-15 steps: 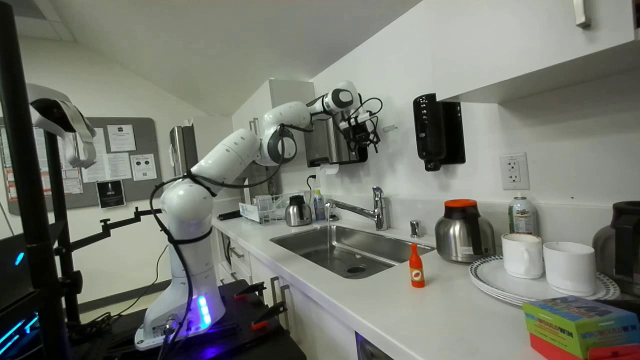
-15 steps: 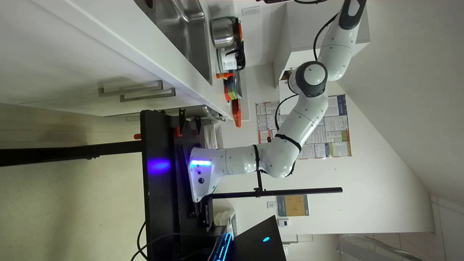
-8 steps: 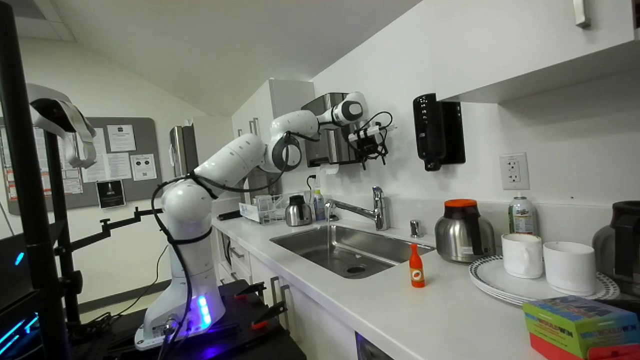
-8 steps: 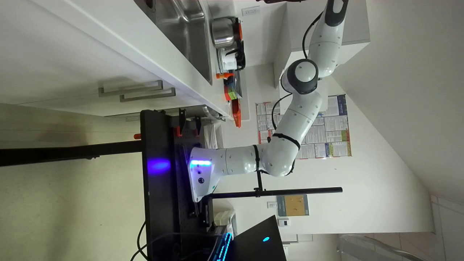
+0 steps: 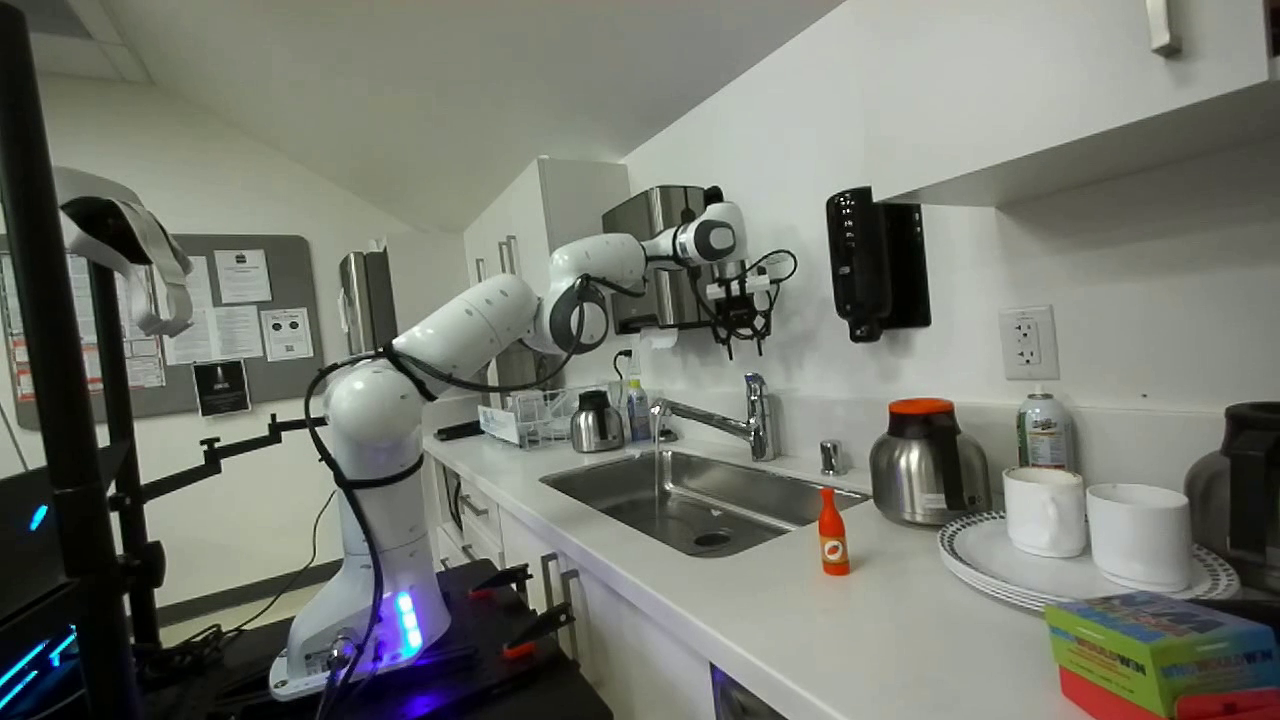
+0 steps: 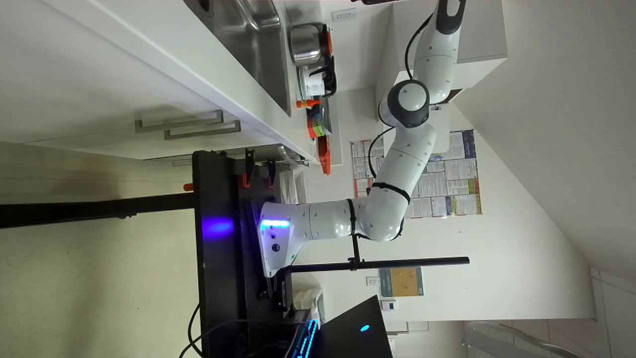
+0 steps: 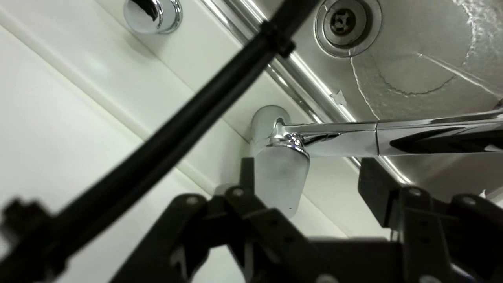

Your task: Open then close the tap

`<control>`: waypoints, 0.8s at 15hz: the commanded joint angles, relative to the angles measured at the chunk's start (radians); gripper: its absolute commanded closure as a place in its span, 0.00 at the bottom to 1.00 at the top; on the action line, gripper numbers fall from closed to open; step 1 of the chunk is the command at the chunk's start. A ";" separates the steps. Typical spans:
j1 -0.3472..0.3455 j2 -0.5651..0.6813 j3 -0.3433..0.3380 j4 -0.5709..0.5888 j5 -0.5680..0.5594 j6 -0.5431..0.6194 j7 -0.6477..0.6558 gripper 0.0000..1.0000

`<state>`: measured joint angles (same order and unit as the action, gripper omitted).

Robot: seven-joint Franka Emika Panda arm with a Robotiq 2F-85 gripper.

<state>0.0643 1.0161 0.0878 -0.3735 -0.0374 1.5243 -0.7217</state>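
The tap (image 5: 760, 425) is mounted at the far edge of the sink (image 5: 750, 505), set into the table (image 5: 740, 620); water (image 5: 657, 485) is run from its spout (image 5: 705, 416). The arm (image 5: 465, 320) is extended from the left and bent downward at the wrist (image 5: 715, 240). The end effector (image 5: 745, 348) is held above the tap, apart from it, its fingers (image 7: 375, 188) widely parted; the handle (image 7: 283, 181) is seen between them.

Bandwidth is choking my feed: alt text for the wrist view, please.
From above, the open black gripper points at the silver tap, its lever showing between the fingertips and its spout running right. Water ripples in the steel sink, upper right, near the drain; a dark cable crosses diagonally.
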 commanded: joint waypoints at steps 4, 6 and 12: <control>-0.010 -0.017 0.006 0.018 0.020 -0.003 -0.074 0.84; -0.009 -0.017 0.006 0.017 0.019 -0.006 -0.087 0.98; 0.000 0.004 0.014 0.014 0.025 0.004 -0.148 1.00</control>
<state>0.0619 1.0243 0.0955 -0.3737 -0.0323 1.5242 -0.8339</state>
